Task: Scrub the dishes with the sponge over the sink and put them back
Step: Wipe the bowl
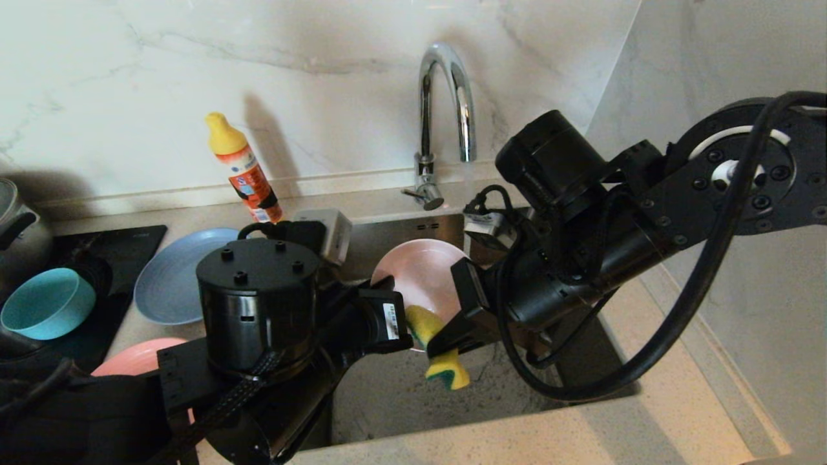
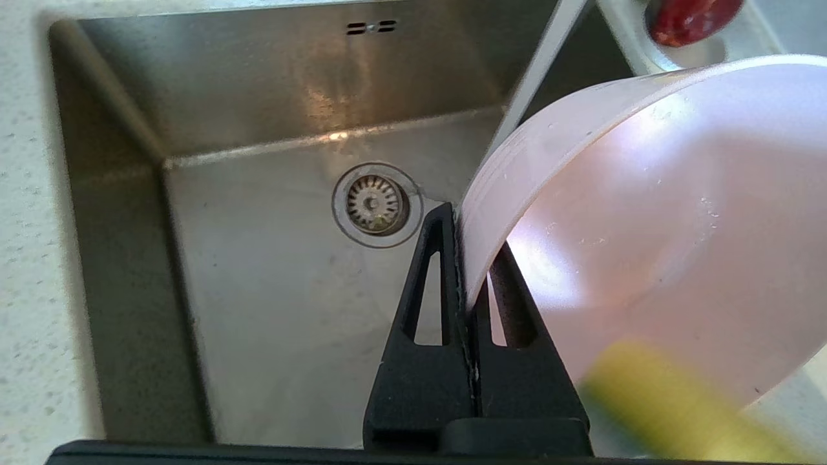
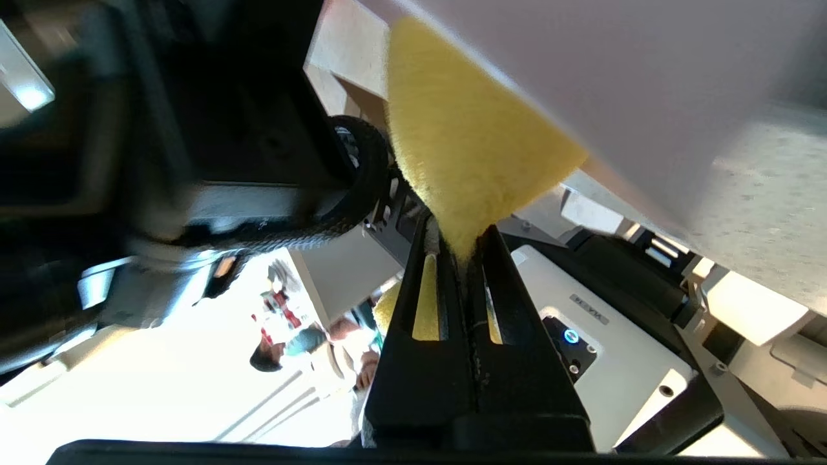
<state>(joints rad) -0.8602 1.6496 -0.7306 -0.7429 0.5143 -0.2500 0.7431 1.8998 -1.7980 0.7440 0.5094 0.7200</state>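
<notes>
The small round matte dish [image 1: 423,274] is pale pink, and the soft waisted sponge [image 1: 446,352] is yellow with a thin green layer. The wide plate [image 1: 171,278] is blue-grey, the bowl [image 1: 48,303] teal, the square steel sink [image 2: 271,258] grey.

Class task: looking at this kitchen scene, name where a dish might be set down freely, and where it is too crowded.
Free: the counter strip in front of the sink, and the counter right of the basin. Crowded: left of the sink, where the blue-grey plate, teal bowl and salmon-pink plate sit; over the basin both arms work.
</notes>
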